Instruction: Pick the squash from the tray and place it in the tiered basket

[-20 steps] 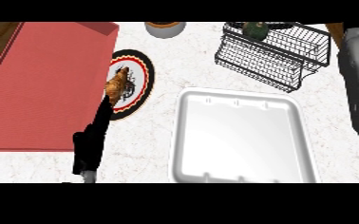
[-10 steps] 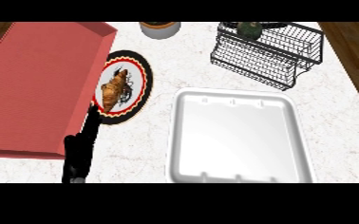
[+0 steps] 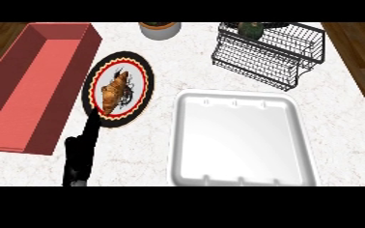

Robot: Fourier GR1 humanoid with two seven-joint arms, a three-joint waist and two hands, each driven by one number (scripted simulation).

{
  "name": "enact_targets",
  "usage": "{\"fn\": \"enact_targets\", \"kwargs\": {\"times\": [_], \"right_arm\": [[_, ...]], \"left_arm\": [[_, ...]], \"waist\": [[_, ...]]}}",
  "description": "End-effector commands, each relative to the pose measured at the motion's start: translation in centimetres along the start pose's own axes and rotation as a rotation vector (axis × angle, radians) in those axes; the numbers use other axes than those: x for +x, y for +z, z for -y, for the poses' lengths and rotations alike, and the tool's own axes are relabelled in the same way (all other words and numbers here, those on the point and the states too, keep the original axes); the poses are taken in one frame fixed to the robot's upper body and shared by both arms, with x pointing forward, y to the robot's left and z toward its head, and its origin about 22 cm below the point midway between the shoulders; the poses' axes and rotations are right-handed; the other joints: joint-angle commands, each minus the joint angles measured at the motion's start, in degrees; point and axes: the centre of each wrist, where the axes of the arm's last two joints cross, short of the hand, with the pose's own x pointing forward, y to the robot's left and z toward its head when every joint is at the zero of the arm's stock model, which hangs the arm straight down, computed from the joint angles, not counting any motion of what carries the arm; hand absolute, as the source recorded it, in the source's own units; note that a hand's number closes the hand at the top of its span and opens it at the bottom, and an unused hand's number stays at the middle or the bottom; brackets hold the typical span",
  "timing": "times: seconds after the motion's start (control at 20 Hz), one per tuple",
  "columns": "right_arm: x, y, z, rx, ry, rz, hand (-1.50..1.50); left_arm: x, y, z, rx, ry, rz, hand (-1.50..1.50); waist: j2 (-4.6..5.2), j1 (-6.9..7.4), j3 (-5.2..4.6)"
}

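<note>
white tray (image 3: 242, 140) bare, dark green squash (image 3: 251, 29) in wire tiered basket (image 3: 274, 53)
we see left hand (image 3: 80, 154) by plate (image 3: 119, 88), fingers straight, pressed together.

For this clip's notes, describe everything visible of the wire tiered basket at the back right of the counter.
The tiered basket is made of thin black wire mesh and stands upright at the counter's back right, behind the white tray and apart from it. It has stepped levels: a lower front shelf and a higher one behind. A dark green squash sits in the upper level at its left end, partly cut off by the view's upper edge. No hand touches the basket.
</note>
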Motion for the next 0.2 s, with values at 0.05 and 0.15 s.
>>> {"fn": "enact_targets", "kwargs": {"times": [0.05,0.15], "right_arm": [[-1.8,1.5,8.4,0.055,-0.026,0.022,-1.5],[-1.8,2.0,11.1,0.079,-0.038,0.027,-1.5]], "left_arm": [[-0.1,0.6,1.8,-0.01,0.004,-0.003,0.0],[-0.6,0.3,-0.2,-0.01,0.0,0.0,0.0]], "waist": [[0.08,0.25,-0.01],[0.14,0.52,-0.03]]}}
